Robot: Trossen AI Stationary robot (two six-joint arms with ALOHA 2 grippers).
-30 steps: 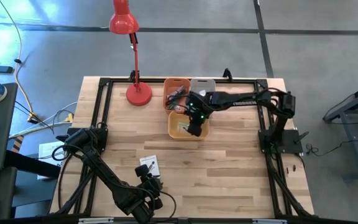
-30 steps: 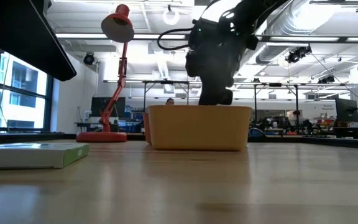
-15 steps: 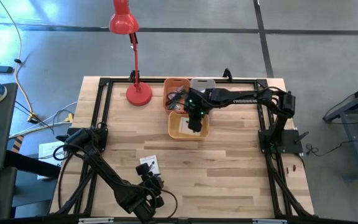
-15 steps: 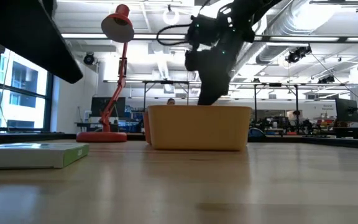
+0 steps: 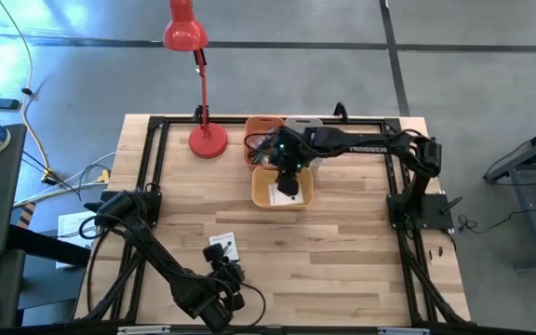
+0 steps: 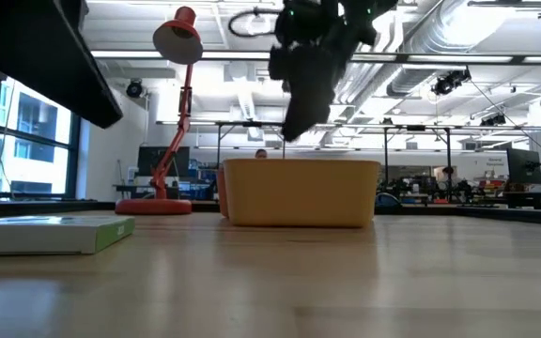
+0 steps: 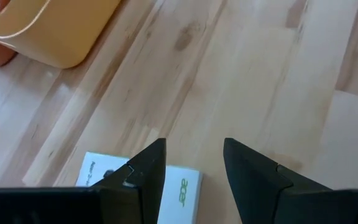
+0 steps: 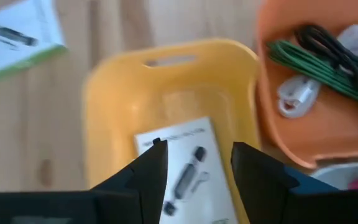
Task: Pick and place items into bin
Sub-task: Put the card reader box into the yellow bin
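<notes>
- Right gripper [image 8: 194, 163] hangs over the yellow bin [image 5: 282, 187] near the desk's far edge, fingers apart, empty; a white card [image 8: 188, 171] lies in the bin directly beneath.
- Left gripper [image 7: 192, 163], parted and empty, hovers beside a second white card [image 5: 222, 247] near the front edge.
- The orange bin [image 8: 319, 87] holds green strip [image 8: 309, 70] and black cable [image 8: 328, 42]; a workshop lies behind.

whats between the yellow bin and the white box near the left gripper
Only bare wooden table: the high view shows nothing between the yellow bin and the white box.

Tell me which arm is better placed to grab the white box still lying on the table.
Left. The left gripper hovers open right over the white box near the table's front edge, while the right gripper, jaws open and empty, is above the yellow bin farther back.
</notes>
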